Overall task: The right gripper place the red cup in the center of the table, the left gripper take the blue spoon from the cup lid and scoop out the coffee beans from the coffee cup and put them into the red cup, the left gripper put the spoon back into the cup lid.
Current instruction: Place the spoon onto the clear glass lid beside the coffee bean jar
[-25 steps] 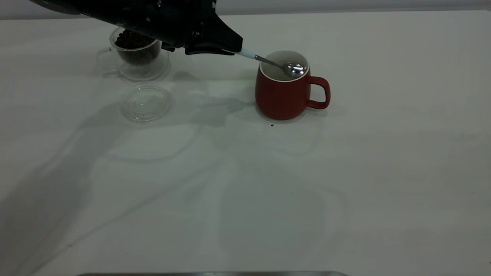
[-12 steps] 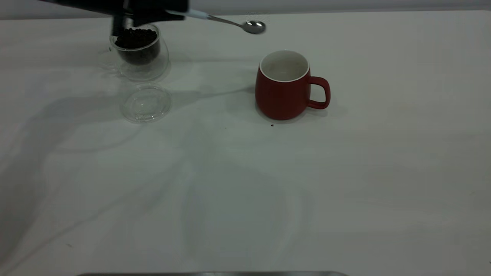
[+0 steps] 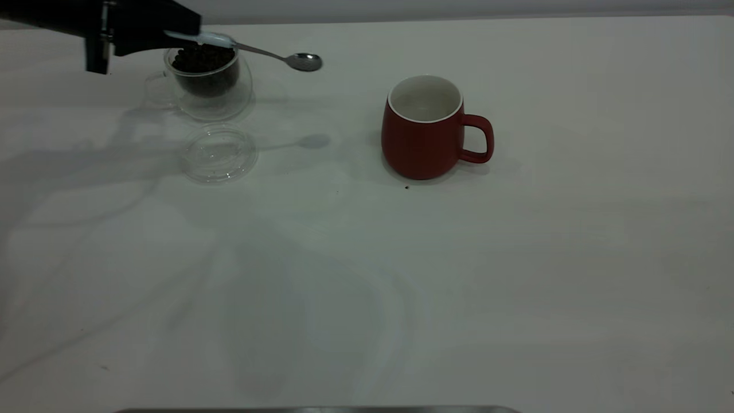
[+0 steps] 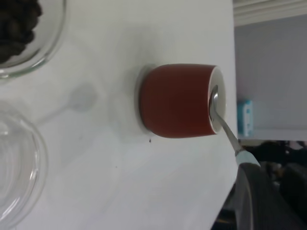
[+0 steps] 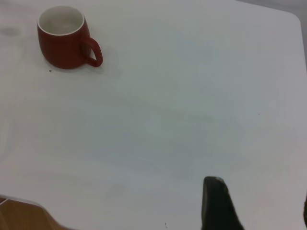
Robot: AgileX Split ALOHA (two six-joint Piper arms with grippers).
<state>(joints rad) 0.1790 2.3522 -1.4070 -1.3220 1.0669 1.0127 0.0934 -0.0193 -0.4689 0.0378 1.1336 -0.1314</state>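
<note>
The red cup [image 3: 423, 135] stands upright near the middle of the table [image 3: 516, 287], handle to the right, its inside white. My left gripper [image 3: 186, 33] hangs at the far left above the coffee cup [image 3: 207, 80], shut on the pale handle of the blue spoon [image 3: 269, 54]. The spoon's shiny bowl points right, in the air between the two cups. Coffee beans [image 3: 202, 58] fill the glass cup. The cup lid [image 3: 219, 153] lies bare in front of it. In the left wrist view the blue spoon [image 4: 221, 120] runs from the left gripper [image 4: 254, 177] across the red cup [image 4: 175, 101]. The right gripper [image 5: 259, 206] is open, far from the red cup [image 5: 64, 42].
A tiny dark speck [image 3: 406, 187] lies just in front of the red cup. The table's far edge runs behind both cups, and a grey strip [image 3: 315, 409] shows at the near edge. The right arm is outside the exterior view.
The spoon was dipped in the red cup a second ago. The left gripper has lifted it out and carried it left, and it now hovers beside the coffee cup.
</note>
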